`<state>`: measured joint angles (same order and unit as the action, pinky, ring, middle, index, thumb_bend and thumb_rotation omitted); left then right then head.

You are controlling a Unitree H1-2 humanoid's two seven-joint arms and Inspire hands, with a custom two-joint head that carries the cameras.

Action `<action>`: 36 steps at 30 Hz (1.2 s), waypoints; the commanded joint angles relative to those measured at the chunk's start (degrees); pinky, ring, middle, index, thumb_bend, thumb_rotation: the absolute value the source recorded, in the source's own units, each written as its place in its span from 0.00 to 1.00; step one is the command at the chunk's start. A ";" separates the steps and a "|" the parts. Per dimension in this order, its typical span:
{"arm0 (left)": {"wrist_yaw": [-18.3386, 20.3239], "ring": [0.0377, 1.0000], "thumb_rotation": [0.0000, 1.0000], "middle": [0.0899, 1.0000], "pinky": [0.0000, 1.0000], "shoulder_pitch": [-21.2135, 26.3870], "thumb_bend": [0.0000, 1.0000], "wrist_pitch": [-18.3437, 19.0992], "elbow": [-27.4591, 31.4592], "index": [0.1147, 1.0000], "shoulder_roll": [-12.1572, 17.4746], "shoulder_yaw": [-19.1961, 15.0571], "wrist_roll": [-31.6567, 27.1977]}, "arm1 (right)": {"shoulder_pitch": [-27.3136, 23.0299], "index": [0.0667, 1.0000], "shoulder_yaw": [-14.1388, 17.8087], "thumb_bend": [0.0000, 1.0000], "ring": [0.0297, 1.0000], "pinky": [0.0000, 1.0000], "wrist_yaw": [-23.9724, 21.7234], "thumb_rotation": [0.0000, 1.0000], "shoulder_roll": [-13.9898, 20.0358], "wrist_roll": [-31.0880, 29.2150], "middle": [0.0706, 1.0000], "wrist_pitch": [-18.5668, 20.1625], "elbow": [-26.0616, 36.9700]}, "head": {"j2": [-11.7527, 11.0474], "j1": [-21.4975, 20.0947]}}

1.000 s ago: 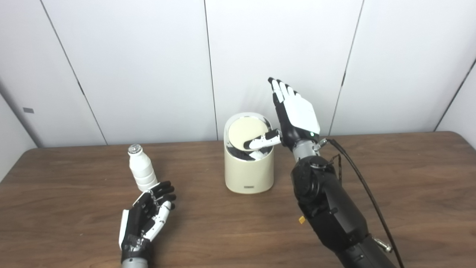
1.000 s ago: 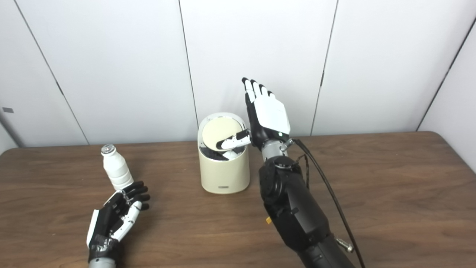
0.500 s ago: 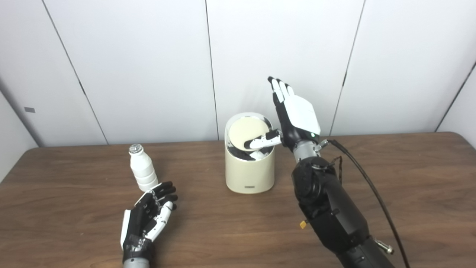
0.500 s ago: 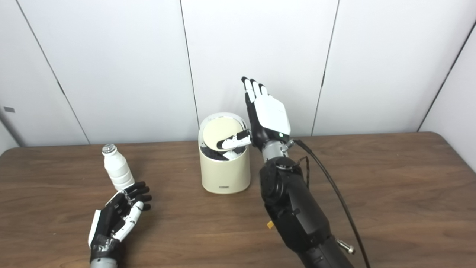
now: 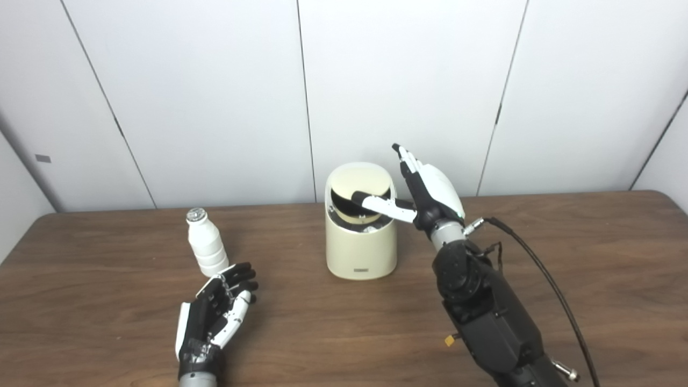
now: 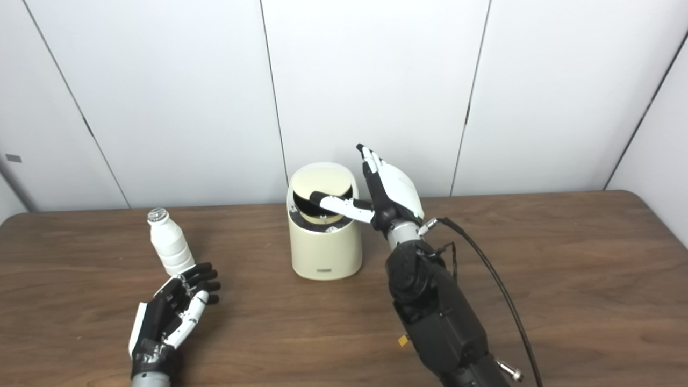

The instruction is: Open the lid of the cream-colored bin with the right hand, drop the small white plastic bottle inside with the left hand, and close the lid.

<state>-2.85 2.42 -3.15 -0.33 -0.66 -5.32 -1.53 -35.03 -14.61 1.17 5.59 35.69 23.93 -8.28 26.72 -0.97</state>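
The cream-colored bin (image 5: 360, 252) stands at the table's middle back. Its round swing lid (image 5: 361, 187) is tilted, with a dark gap under its front edge. My right hand (image 5: 428, 189) is beside the bin's right rim, fingers straight and together, its thumb (image 5: 382, 205) reaching across the opening and pressing on the lid. The small white plastic bottle (image 5: 205, 244) stands upright to the left of the bin. Just in front of the bottle lies my left hand (image 5: 214, 314) on the table, open, palm turned right, holding nothing.
A black cable (image 5: 543, 279) runs from my right wrist down along the forearm (image 5: 486, 312). The brown wooden table (image 5: 591, 258) ends at a white panelled wall close behind the bin.
My right hand has dropped and tipped forward, and its thumb tip has moved up and back with the lid's front edge. The lid has swung to a steeper tilt. The left hand and bottle have stayed put.
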 commanded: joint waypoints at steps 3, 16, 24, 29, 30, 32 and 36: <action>-0.34 0.67 0.25 0.69 0.63 -0.87 0.26 -1.95 -2.56 0.67 -0.06 0.70 1.07 | -1.54 1.00 0.38 0.96 1.00 0.97 -0.34 0.93 0.38 -1.10 1.00 -2.08 2.89 | -0.07 -0.11; 0.42 0.67 0.19 0.69 0.64 -0.68 0.26 -2.19 -3.29 0.68 0.23 0.20 -0.07 | 1.66 1.00 1.83 1.00 1.00 0.94 -0.06 1.00 1.62 -4.77 1.00 -5.68 8.50 | -0.53 -0.39; 0.55 0.68 0.21 0.69 0.65 -0.64 0.25 -2.53 -3.51 0.68 0.50 0.09 -0.84 | 7.77 0.99 9.04 0.46 0.97 0.87 9.29 0.97 -2.25 -9.85 1.00 -15.60 13.64 | -0.73 -0.22; 0.50 0.67 0.20 0.69 0.64 -0.91 0.25 -3.01 -3.42 0.68 0.83 0.10 -0.65 | 12.62 0.83 11.21 0.21 0.83 0.73 15.88 0.58 -3.29 -9.23 0.84 -24.06 13.91 | -0.75 0.12; 0.38 0.67 0.20 0.69 0.64 -1.07 0.25 -3.23 -3.24 0.68 0.95 0.19 -0.25 | 13.84 0.81 11.79 0.20 0.81 0.71 16.73 0.51 -3.40 -10.52 0.82 -26.69 13.76 | -0.73 0.34; 0.31 0.66 0.19 0.68 0.63 -1.44 0.25 -3.59 -2.82 0.67 1.18 0.29 0.21 | 16.03 0.76 12.89 0.20 0.76 0.66 17.23 0.29 -3.54 -14.87 0.77 -32.89 12.82 | -0.72 0.74; 0.37 0.66 0.19 0.68 0.63 -2.68 0.26 -3.72 -1.00 0.67 1.72 0.46 1.00 | 20.51 0.73 14.15 0.21 0.73 0.66 17.46 0.34 -3.25 -19.08 0.74 -42.24 9.60 | -0.78 1.24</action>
<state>-2.47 2.28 -5.31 -0.84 0.31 -4.98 -1.56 -14.04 -0.76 17.77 2.43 17.91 -13.12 0.88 25.93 0.26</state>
